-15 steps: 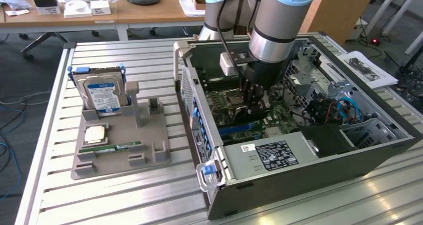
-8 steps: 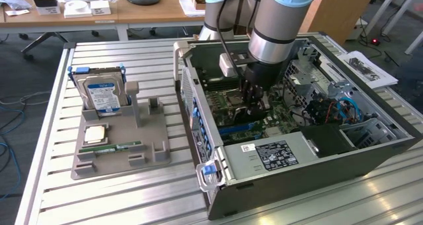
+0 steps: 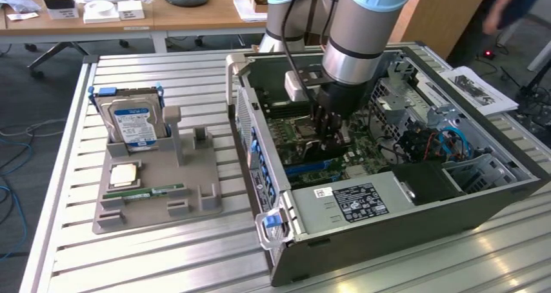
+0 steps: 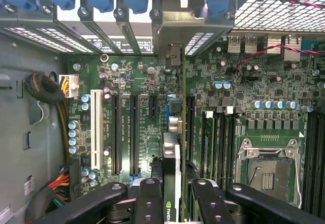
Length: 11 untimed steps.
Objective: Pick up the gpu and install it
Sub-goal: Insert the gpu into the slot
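Note:
My gripper [image 3: 332, 135] is lowered into the open computer case [image 3: 482, 196], over the motherboard [image 3: 297, 135]. In the wrist view the gripper [image 4: 171, 196] is shut on the gpu [image 4: 171, 155], a thin card seen edge-on between the black fingers [image 4: 148, 198]. The card runs from the fingers toward the case's rear wall. Its metal bracket [image 4: 173, 56] reaches the row of rear slot openings. It stands above a blue expansion slot [image 4: 167, 118], between the black slots [image 4: 134, 132] and the memory slots [image 4: 213, 137]. I cannot tell whether the card's edge touches the slot.
A grey tray [image 3: 202, 177] at the exterior view's left holds a silver hard drive [image 3: 136, 122], a processor chip [image 3: 125, 175] and a green memory stick [image 3: 142, 193]. The empty processor socket [image 4: 266, 170] and cable bundles [image 4: 45, 89] lie near the card. A person [image 3: 508, 9] stands at the back right.

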Available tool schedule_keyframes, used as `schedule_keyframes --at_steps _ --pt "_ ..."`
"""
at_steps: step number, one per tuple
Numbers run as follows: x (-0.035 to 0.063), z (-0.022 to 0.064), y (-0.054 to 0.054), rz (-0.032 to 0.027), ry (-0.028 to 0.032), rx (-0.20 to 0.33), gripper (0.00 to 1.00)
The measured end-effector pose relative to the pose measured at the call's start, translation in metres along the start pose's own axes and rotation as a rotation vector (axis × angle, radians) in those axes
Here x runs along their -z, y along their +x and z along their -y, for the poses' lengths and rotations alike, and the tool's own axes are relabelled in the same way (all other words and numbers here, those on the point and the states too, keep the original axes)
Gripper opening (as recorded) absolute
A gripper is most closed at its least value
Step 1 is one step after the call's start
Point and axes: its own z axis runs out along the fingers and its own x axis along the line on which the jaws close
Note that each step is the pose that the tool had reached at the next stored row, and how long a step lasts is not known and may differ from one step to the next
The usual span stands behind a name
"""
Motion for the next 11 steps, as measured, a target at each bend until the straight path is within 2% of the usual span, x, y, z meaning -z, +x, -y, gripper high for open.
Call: schedule_keyframes --at_steps 11 --pt "-0.0004 -0.0030 0.0000 0.0000 -0.0001 0.000 0.27"
